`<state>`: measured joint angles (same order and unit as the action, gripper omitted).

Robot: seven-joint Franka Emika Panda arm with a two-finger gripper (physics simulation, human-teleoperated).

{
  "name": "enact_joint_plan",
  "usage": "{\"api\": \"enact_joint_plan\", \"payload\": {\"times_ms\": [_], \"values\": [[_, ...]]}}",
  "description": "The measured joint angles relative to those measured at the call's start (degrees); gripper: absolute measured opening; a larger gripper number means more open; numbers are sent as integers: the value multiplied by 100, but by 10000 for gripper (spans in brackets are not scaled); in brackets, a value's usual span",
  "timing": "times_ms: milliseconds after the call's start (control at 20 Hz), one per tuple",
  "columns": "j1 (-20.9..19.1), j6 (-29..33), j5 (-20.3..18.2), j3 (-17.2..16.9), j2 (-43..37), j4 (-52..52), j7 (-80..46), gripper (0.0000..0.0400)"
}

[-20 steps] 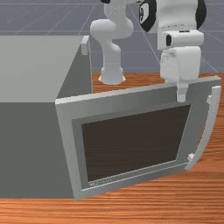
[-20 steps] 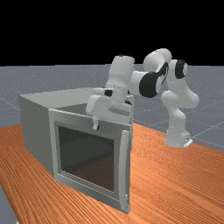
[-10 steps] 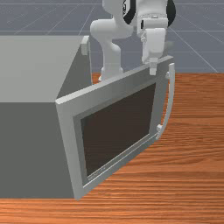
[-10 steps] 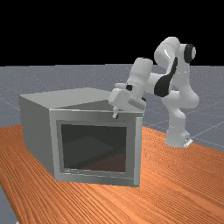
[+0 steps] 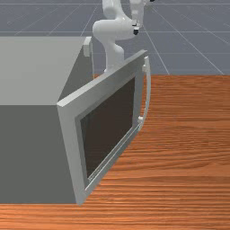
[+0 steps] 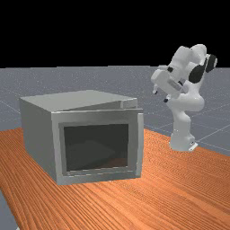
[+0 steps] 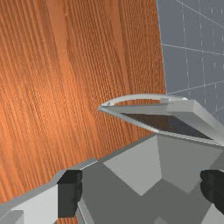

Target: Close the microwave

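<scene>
My gripper (image 6: pixel 161 96) is raised near the arm's base in the far view, clear of the microwave (image 6: pixel 38 130), its two fingertips standing apart. In the wrist view the gripper (image 7: pixel 141 190) is open, with nothing held between its fingers. The grey microwave (image 5: pixel 31 72) stands at the front view's left. Its door (image 5: pixel 69 134), with a dark window, is partly open and slants away from the body toward the arm's side. A curved handle (image 5: pixel 148 90) runs down the door's free edge. Gripper and door are apart.
The wooden table (image 5: pixel 193 143) extends to the front view's right of the door. In the far view the arm's base stands on the table (image 6: pixel 188 179) beyond the microwave, and the arm is folded above it.
The door has swung further in toward the microwave's body. My gripper has left the door's top edge and moved up and back toward the arm's base.
</scene>
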<state>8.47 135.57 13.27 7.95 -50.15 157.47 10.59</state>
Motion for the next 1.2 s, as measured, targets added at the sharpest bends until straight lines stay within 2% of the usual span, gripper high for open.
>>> {"api": "enact_joint_plan", "payload": {"times_ms": [50,200,300,350,450,550,600,650,700,750,800,900,1150,1200], "values": [[-50,-160,-65,421,217,-236,-517,400],[-299,-764,7,2094,1455,-1608,-2307,400],[-266,-750,177,2616,2015,-2140,-2608,400],[-301,-565,325,2625,2258,-2302,-2477,400],[-751,-666,1286,2821,3457,-3324,-2392,400],[-817,-1088,2256,2808,4848,-4660,-2434,400],[-747,-1252,2577,2715,5468,-5327,-2376,400],[-783,-1181,2603,2650,5793,-5646,-2358,400],[-728,-1460,2376,2631,6318,-6356,-2048,400],[-596,-1832,2442,2584,6823,-7065,-1854,400],[-683,-1740,2387,2582,6909,-6939,-1872,400],[-661,-1479,2537,2506,7259,-6702,-2082,400],[-464,-151,3743,2005,8162,-5938,-3316,400],[-295,-78,4417,1703,8015,-5629,-3745,400]]}}
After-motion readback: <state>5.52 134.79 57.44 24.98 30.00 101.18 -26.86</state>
